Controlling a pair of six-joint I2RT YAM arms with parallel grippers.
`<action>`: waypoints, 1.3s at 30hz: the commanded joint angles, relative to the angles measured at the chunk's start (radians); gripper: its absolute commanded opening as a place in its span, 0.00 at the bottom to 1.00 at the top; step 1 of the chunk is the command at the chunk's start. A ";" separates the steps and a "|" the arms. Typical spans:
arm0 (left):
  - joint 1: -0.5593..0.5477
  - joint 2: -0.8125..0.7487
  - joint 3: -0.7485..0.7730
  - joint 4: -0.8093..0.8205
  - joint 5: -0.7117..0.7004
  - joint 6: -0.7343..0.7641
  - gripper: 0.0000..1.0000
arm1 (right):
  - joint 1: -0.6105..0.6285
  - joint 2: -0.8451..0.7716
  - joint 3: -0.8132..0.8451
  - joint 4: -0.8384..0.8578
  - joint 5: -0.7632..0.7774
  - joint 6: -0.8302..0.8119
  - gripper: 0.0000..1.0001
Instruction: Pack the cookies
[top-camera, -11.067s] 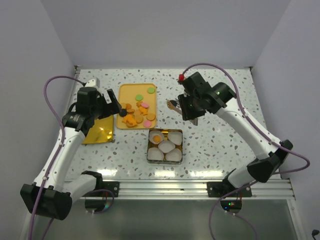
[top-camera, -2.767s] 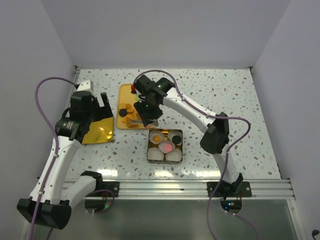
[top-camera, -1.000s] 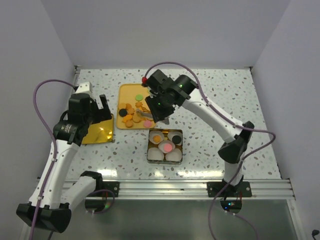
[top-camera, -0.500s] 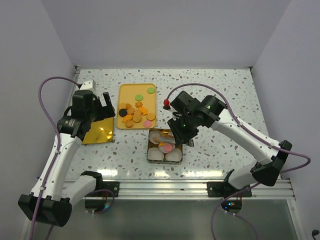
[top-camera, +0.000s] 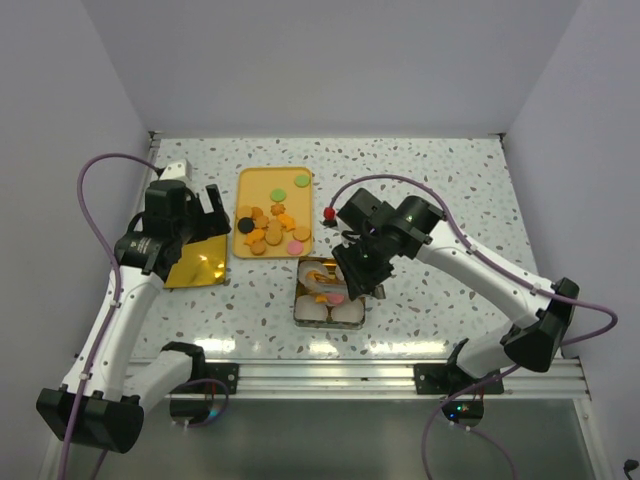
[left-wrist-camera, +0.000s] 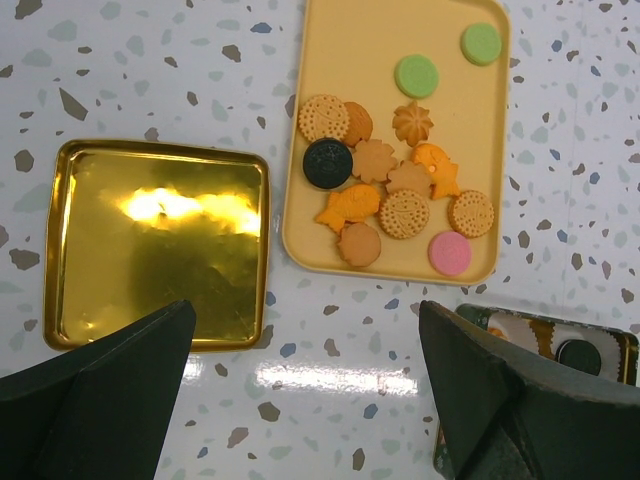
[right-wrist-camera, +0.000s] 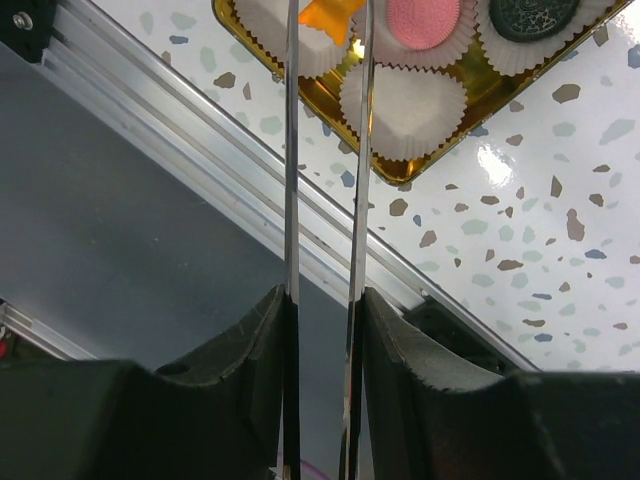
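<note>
Several cookies (top-camera: 268, 228) lie on a yellow tray (top-camera: 262, 183); the left wrist view shows them too (left-wrist-camera: 400, 190). A gold tin (top-camera: 300, 312) holds white paper cups. In the right wrist view a pink cookie (right-wrist-camera: 423, 20) and a black cookie (right-wrist-camera: 528, 15) sit in cups. My right gripper (top-camera: 355, 268) is over the tin, shut on metal tongs (right-wrist-camera: 291, 150). The tong tips pinch an orange cookie (right-wrist-camera: 330, 12) above a cup. My left gripper (left-wrist-camera: 310, 400) is open and empty, above the table near the lid and the yellow tray.
The tin's gold lid (left-wrist-camera: 155, 240) lies flat, left of the yellow tray. An empty white cup (right-wrist-camera: 400, 115) sits at the tin's near edge. The metal rail (top-camera: 400, 372) runs along the table's front edge.
My right arm has swung from the yellow tray to above the tin, carrying an orange cookie in the tongs. Pink and black cookies have appeared in the tin. The left arm has barely moved.
</note>
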 joint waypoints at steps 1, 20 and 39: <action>0.010 -0.014 0.014 0.031 -0.011 0.014 1.00 | 0.007 0.003 0.021 0.024 -0.042 -0.017 0.34; 0.010 -0.033 0.023 0.008 -0.033 0.040 1.00 | 0.045 -0.015 -0.028 0.049 -0.077 0.029 0.40; 0.010 -0.066 0.042 -0.026 -0.056 0.046 1.00 | 0.056 -0.002 0.088 0.008 -0.028 0.035 0.45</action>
